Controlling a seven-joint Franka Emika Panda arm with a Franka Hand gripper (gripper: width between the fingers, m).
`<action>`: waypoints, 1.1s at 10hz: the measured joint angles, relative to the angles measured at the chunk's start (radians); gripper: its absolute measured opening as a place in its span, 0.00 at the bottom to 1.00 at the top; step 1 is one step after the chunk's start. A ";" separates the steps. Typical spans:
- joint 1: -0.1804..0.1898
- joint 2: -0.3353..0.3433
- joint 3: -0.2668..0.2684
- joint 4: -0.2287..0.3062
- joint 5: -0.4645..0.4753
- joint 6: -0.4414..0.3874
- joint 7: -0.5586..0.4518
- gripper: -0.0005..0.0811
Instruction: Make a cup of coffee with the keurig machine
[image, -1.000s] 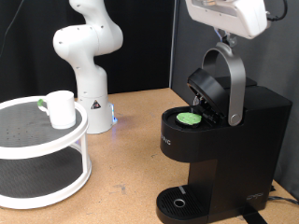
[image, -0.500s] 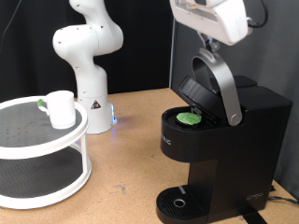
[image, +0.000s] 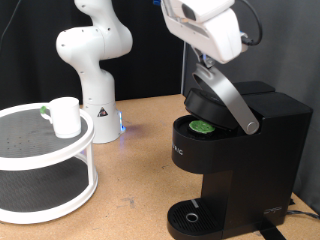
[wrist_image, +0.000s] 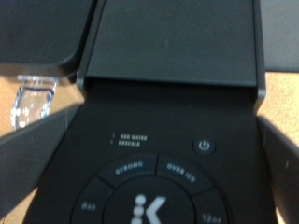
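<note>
The keurig machine (image: 245, 165) stands at the exterior view's right, its lid partly lowered over a green-topped pod (image: 203, 127) in the brew chamber. My gripper (image: 212, 60) is at the top of that view, pressed on the upper end of the grey lid handle (image: 228, 98); its fingers are hidden under the white hand. The wrist view is filled by the machine's black top and button panel (wrist_image: 140, 191); the gripper does not show there. The white cup (image: 65, 116) stands on a round white shelf (image: 30, 150) at the exterior view's left, far from the gripper.
The arm's white base (image: 95, 60) stands at the back, next to the two-tier shelf. The machine's round drip base (image: 190, 216) sits at the exterior view's bottom. Bare wooden tabletop (image: 135, 165) lies between shelf and machine.
My gripper has moved left and down with the lid handle. The handle has swung forward and the lid has come lower over the pod. The cup has not moved.
</note>
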 joint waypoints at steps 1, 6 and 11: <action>-0.005 0.002 -0.007 -0.008 -0.007 0.000 -0.013 0.01; -0.025 0.008 -0.019 -0.073 -0.045 0.032 -0.063 0.01; -0.026 0.012 -0.022 -0.156 -0.053 0.118 -0.104 0.01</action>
